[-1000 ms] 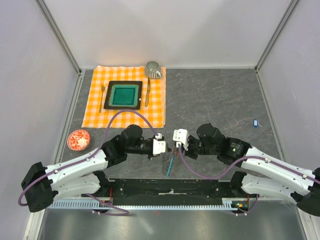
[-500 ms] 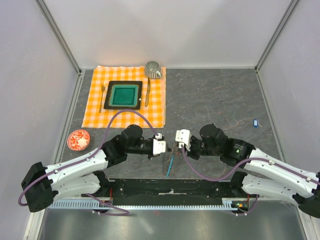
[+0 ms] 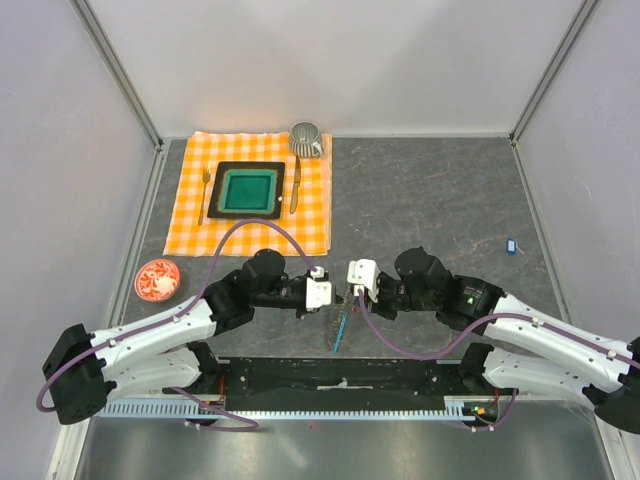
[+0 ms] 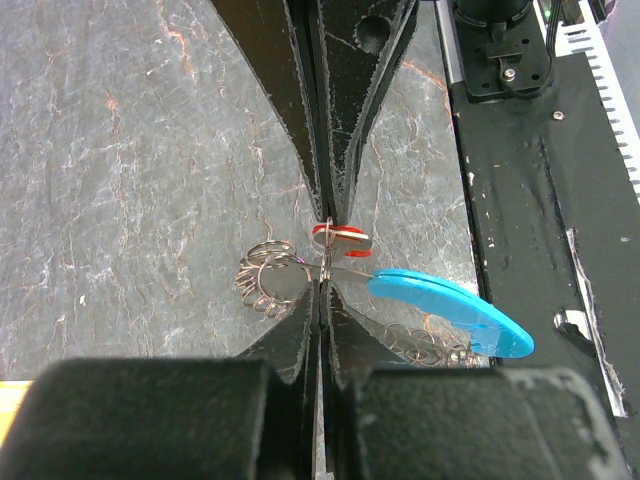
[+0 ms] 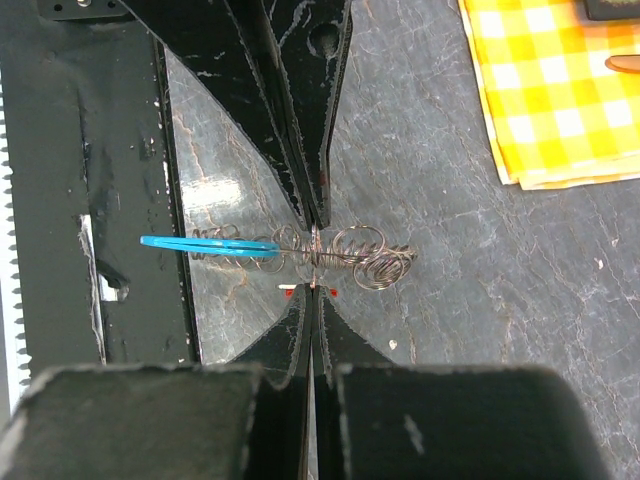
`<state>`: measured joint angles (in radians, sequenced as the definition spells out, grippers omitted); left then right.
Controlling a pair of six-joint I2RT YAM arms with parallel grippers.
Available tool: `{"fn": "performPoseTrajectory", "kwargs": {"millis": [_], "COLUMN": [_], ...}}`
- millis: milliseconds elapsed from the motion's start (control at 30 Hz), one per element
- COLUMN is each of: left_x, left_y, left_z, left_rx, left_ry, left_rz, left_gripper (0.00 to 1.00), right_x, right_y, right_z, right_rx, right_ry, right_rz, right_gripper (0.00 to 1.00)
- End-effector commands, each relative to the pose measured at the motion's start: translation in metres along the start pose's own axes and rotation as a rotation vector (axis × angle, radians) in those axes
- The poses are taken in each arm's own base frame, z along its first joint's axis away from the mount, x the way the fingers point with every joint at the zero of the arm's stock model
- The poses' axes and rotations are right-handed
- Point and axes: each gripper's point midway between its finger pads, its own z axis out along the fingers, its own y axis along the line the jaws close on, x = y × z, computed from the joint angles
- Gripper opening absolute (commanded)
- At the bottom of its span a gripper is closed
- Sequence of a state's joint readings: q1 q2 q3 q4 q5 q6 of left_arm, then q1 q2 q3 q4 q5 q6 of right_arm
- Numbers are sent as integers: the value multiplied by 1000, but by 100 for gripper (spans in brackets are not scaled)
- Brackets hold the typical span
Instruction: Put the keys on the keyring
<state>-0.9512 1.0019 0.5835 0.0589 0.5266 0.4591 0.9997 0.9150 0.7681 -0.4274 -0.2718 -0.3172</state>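
Note:
My left gripper (image 3: pixel 335 294) (image 4: pixel 322 290) is shut on a thin wire of the keyring (image 4: pixel 268 280) (image 5: pixel 372 256), a floppy metal coil held well above the table. The keyring's light-blue strip (image 4: pixel 450 310) (image 5: pixel 205 243) (image 3: pixel 341 330) points toward the near edge. My right gripper (image 3: pixel 348 291) (image 5: pixel 316 290) faces the left one tip to tip and is shut on the red key (image 4: pixel 340 234), whose tag peeks out beside its fingers (image 5: pixel 290 293). The key's metal end meets the ring wire. The blue key (image 3: pixel 510 244) lies far right on the table.
An orange checked cloth (image 3: pixel 310 225) at the back left carries a green dish (image 3: pixel 248 190), a fork (image 3: pixel 205 195), a knife (image 3: pixel 295 185) and a mug (image 3: pixel 306 138). A red-patterned saucer (image 3: pixel 158 280) sits left. The black base rail (image 3: pixel 340 378) runs along the near edge.
My right gripper shifted slightly right, then came back left toward the left gripper. The left arm and the keyring stayed put.

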Motion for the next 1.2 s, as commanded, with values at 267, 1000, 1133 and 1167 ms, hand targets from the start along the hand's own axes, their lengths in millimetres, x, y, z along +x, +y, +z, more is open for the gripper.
{"fn": "performPoseTrajectory", "kwargs": {"millis": [267, 1000, 1133, 1167], "left_x": [-27, -32, -34, -35], "left_y": [7, 2, 2, 1], "left_z": [1, 1, 1, 1], "left_rx": [-10, 19, 24, 27], "left_ry": [-72, -94, -103, -106], "left_rz": [25, 18, 13, 13], "left_gripper": [2, 2, 2, 2], "right_x": [-13, -17, -18, -18], "right_y": [-3, -4, -4, -3], "right_z": [2, 4, 5, 5], "right_rx": [10, 6, 4, 3], "right_ry": [-40, -51, -56, -58], "right_rz": [-5, -8, -8, -8], "right_gripper": [0, 0, 0, 0]}}
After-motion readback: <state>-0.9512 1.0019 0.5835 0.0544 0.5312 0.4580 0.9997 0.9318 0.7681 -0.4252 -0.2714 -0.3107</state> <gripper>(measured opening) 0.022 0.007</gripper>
